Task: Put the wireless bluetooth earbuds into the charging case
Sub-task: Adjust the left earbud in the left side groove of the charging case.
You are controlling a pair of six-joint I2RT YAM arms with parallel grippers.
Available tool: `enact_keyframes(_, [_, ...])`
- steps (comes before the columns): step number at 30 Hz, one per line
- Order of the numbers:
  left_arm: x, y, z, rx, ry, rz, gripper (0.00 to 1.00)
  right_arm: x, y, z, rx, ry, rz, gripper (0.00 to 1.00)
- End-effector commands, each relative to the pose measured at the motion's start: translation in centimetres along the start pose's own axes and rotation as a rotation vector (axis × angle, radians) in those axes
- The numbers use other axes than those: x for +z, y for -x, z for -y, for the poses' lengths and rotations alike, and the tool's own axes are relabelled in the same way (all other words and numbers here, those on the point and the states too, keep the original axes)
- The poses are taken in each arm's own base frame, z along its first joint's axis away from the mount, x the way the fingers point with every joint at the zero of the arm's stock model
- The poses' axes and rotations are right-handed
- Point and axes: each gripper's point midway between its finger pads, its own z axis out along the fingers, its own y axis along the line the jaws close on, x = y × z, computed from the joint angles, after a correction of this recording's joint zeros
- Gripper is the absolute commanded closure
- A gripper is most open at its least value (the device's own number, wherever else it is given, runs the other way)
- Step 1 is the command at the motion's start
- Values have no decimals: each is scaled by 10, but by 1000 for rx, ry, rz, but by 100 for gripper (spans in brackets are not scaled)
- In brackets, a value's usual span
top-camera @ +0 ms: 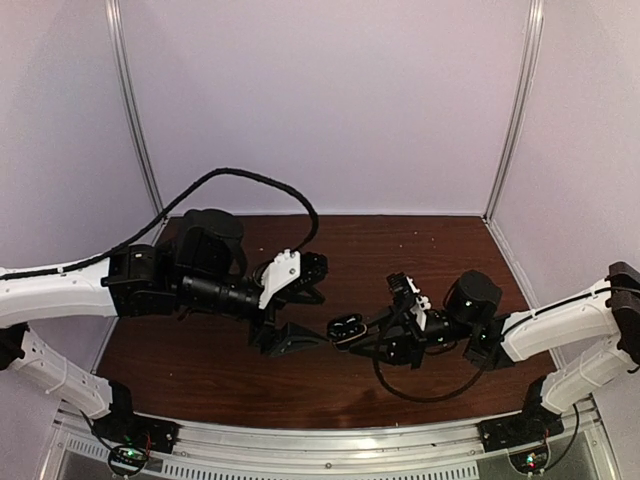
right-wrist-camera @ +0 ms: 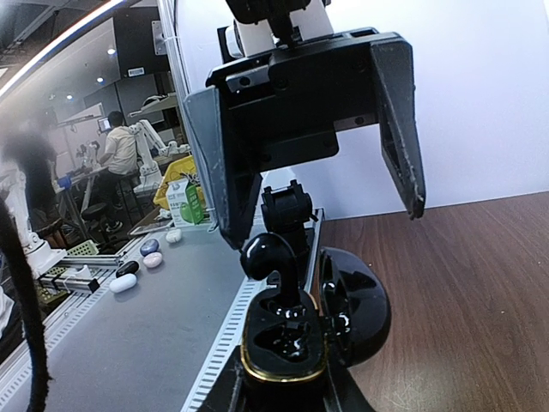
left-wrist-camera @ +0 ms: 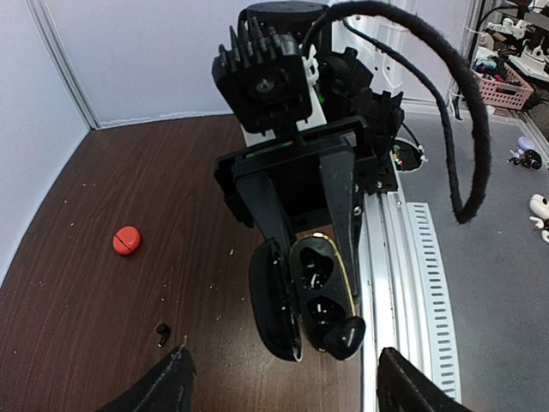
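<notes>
The open black charging case [right-wrist-camera: 283, 352], gold-rimmed, sits between my right gripper's [right-wrist-camera: 287, 396] shut fingers, its lid [right-wrist-camera: 360, 300] hinged aside. One black earbud [right-wrist-camera: 273, 257] stands stem-down in one slot, its head above the rim; the other slot is empty. My left gripper [right-wrist-camera: 322, 184] hangs open just above it, touching nothing. From the left wrist, the case [left-wrist-camera: 322, 279] and that earbud [left-wrist-camera: 345, 336] lie between and ahead of the spread left fingers [left-wrist-camera: 176, 382]. A tiny black earbud [left-wrist-camera: 162, 333] and a small red round piece [left-wrist-camera: 126, 240] lie on the table. From above, both grippers meet at the case [top-camera: 346, 326].
The brown wooden table [top-camera: 400, 250] is flecked with crumbs. A slotted metal rail [left-wrist-camera: 412, 257] runs along its near edge. A thick black cable [left-wrist-camera: 463, 129] loops beside the right arm. White booth walls [top-camera: 330, 100] close the back and sides.
</notes>
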Motion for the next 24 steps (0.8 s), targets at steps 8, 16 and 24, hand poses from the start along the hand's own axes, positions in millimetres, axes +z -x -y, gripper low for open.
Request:
enact_keyframes(8, [-2, 33, 3, -4, -64, 126, 32, -3, 3, -2, -51, -14, 4, 100])
enact_keyframes(16, [5, 29, -5, -7, -33, 102, 35, -2, 4, -4, -54, -13, 7, 100])
enact_keyframes(24, [14, 22, -12, -20, -1, 71, 39, 0, 4, -7, -69, -12, -1, 100])
